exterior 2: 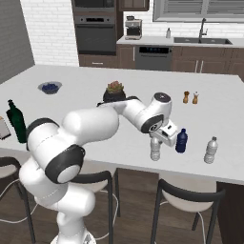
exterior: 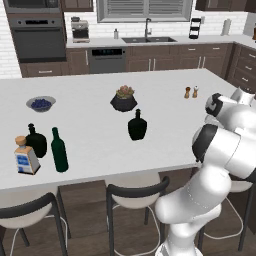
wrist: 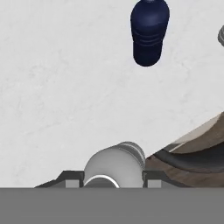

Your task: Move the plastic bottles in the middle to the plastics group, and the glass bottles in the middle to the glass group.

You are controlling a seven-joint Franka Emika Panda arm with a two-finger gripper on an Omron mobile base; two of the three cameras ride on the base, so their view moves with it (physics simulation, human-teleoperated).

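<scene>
The left base view sits behind the arm [exterior: 220,165] on its left, high up, looking forward and down across the white island counter [exterior: 90,85] towards the back wall with the oven [exterior: 39,37] and sink [exterior: 148,39]. The right base view looks from behind on the other side, same forward-and-down tilt, arm rising at lower left. Both share the counter, the potted plant [exterior: 124,98], the blue bowl [exterior 2: 50,87], the shakers [exterior 2: 190,97] and the back cabinets. The hand view is very close, staring straight down at the counter surface near its front edge, a dark blue bottle [wrist: 149,31] at its top
</scene>
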